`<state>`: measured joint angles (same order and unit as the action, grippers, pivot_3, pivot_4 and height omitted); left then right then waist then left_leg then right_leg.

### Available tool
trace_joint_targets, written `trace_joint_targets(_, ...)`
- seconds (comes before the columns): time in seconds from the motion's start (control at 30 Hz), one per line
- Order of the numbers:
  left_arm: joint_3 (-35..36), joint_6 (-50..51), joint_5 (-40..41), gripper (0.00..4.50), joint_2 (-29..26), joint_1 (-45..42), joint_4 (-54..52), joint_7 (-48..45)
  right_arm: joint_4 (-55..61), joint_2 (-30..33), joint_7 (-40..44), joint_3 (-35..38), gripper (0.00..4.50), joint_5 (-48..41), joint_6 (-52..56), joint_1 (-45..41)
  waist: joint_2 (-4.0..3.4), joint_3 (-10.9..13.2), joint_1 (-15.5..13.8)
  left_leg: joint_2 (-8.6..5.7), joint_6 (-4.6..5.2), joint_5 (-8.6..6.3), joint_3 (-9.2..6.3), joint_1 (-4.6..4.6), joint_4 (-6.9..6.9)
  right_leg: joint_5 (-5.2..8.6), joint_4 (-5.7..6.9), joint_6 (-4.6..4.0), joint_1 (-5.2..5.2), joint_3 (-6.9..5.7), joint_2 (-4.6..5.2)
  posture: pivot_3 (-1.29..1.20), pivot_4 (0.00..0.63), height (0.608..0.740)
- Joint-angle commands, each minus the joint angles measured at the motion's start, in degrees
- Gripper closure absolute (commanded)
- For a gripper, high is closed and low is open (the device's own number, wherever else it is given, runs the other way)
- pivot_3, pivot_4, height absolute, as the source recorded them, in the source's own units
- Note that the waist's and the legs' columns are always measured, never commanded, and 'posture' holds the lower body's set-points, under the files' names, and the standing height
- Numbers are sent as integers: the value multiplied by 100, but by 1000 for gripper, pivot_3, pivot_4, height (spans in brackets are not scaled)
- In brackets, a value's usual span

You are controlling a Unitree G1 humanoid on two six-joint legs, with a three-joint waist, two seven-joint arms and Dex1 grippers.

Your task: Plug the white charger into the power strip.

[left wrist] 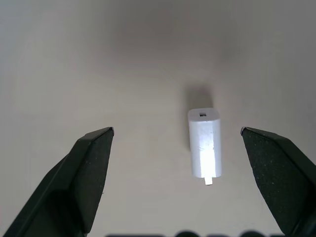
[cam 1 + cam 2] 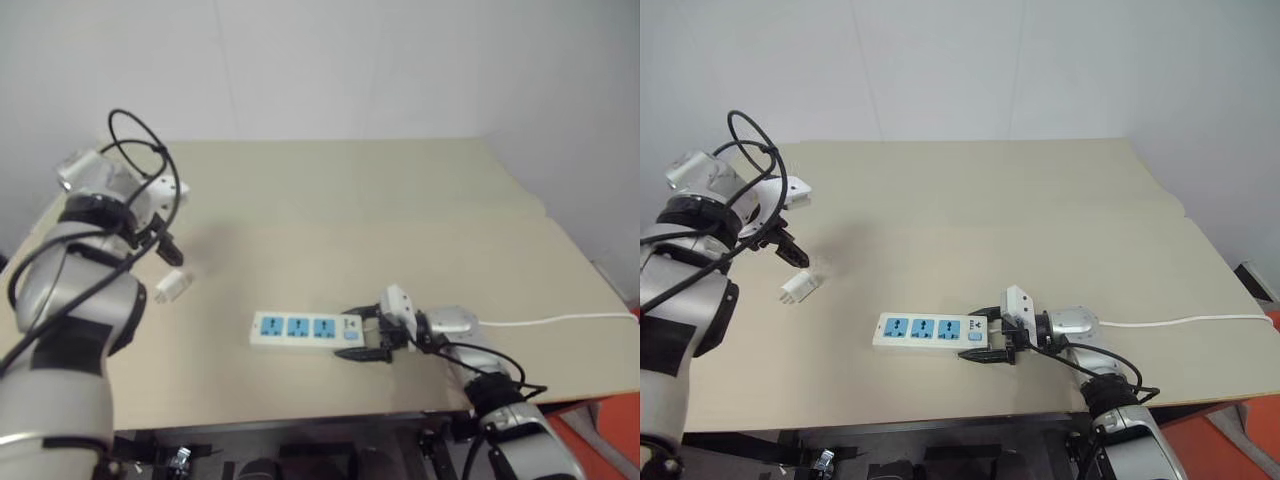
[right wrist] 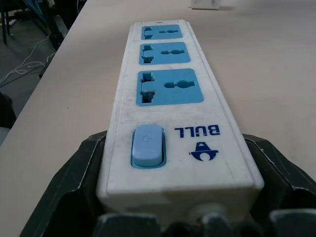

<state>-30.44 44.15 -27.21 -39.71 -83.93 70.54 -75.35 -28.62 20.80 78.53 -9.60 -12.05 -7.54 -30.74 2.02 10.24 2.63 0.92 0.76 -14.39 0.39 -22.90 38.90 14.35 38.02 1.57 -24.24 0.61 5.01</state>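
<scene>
Beige table (image 2: 400, 200) carries everything. Over its left part the left gripper (image 1: 175, 148) is held wide and empty, pointed down at the white charger (image 1: 205, 143), which lies flat between the fingers, nearer one finger, its long axis square to the line between the fingertips. The right gripper (image 2: 368, 335) is closed on the switch end of the power strip (image 2: 305, 328), well apart.

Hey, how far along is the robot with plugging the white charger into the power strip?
Early stage. Done: the right pincer grips the switch end of the power strip, bracing it on the table. In hand: the left pincer is open above the white charger, which lies loose on the table between its fingers. Left: grasp the charger, carry it over and push it into one of the three empty blue sockets.
</scene>
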Motion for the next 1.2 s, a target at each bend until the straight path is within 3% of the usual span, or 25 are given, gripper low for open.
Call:
trace_joint_targets(0.03, 15, 204, -64, 0, 88, 18, 11, 27, 130, 21, -30, -105, 1074, 33, 141, 144, 1, 0, -4, -2, 0, 0, 0, 0, 0, 0, 0, 0, 0, 0, 1, 0, 150, 740)
trace_joint_targets(1.2, 571, 195, 237, 0, 589, 568, 263, 1037, 1404, 337, -464, -88, 1074, -197, 832, 966, 9, 1, -41, -11, -1, 1, -7, -6, 6, 0, 3, 0, 4, -7, 11, 0, 150, 740)
